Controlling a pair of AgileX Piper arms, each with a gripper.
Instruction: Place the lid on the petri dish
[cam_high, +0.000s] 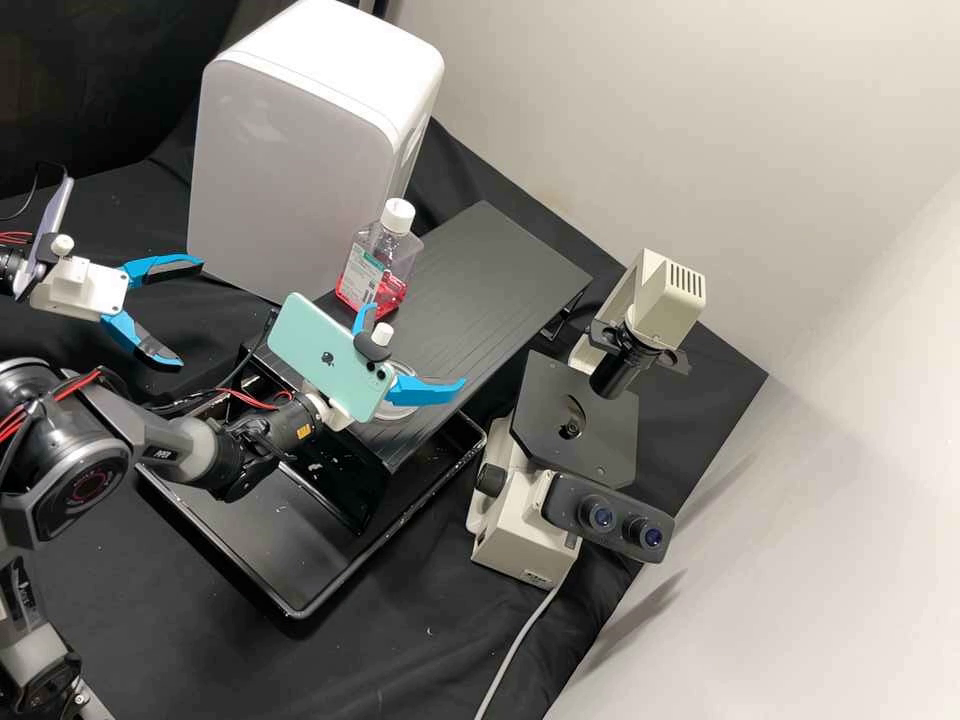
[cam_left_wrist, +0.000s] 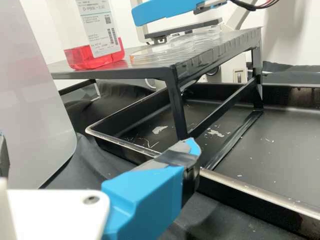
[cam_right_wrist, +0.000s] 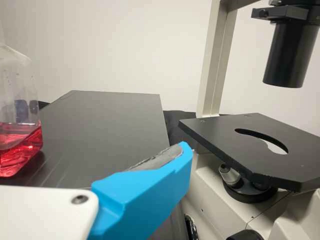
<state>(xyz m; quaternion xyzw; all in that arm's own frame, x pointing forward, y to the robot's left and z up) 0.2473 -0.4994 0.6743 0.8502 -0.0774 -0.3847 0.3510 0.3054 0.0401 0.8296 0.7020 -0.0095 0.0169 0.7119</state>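
Observation:
A clear petri dish (cam_high: 405, 372) lies near the front edge of the black raised platform (cam_high: 500, 280). In the left wrist view it is a flat clear disc (cam_left_wrist: 170, 47) on the platform top; I cannot tell lid from base. My right gripper (cam_high: 418, 345) hovers over it, open, one blue finger on each side and a mint-green phone-like block on its wrist. One of its fingers (cam_right_wrist: 145, 190) juts over the platform. My left gripper (cam_high: 190, 312) hangs open and empty to the left, off the platform, with one finger (cam_left_wrist: 150, 195) in front of the tray.
A flask of red liquid (cam_high: 375, 265) stands on the platform behind the dish. The platform stands in a black tray (cam_high: 290, 560). A white box (cam_high: 300, 130) is at the back left, and a microscope (cam_high: 580, 440) is to the right with its stage (cam_right_wrist: 240, 142) close by.

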